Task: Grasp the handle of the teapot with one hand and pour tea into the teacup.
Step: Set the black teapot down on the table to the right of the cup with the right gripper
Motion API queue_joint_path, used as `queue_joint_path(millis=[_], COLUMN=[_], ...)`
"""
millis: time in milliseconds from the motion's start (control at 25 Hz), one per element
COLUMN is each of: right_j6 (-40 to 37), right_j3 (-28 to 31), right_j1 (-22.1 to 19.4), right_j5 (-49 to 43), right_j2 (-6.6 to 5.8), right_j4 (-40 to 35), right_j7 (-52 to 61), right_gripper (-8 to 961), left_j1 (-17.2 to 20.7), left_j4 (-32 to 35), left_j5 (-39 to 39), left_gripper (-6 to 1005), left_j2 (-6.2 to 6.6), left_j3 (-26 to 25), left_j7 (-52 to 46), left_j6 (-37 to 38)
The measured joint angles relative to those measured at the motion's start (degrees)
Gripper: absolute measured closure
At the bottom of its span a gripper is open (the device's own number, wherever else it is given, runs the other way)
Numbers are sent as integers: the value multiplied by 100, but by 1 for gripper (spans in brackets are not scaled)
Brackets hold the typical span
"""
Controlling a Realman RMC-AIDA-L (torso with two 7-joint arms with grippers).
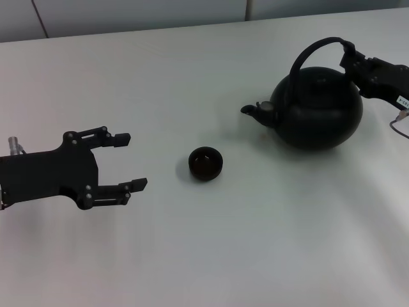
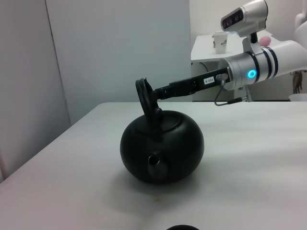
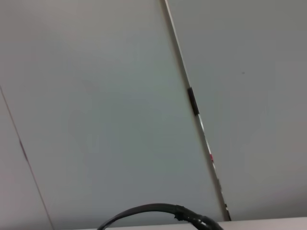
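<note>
The matte-black teapot (image 1: 316, 112) stands on the white table at the right, spout pointing left toward the teacup (image 1: 205, 162), a small low black cup at the table's middle. My right gripper (image 1: 348, 54) comes in from the right and is shut on the right side of the arched handle (image 1: 311, 52), near its top. The left wrist view shows the teapot (image 2: 162, 148), its handle (image 2: 146, 98) and the right gripper (image 2: 160, 92) closed on it. The handle's arc (image 3: 144, 211) shows in the right wrist view. My left gripper (image 1: 133, 160) is open and empty, left of the cup.
The white table (image 1: 211, 256) ends at a far edge below a pale wall (image 1: 128, 16). In the left wrist view a white side table with a paper cup (image 2: 220, 41) stands behind the right arm.
</note>
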Motion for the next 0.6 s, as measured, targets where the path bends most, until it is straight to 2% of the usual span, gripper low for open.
queue_joint_path(millis=[600], right_j6=[313], right_j3=[-94], right_j1=[67], right_j5=[-4], right_j2=[7], right_j4=[22], right_j7=[-37], right_gripper=[802], left_j1=[-41], left_j4=[1], left_j5=[9], left_gripper=[186], left_j2=[-28], left_j3=[9], left_j7=[-24], left_j6=[0])
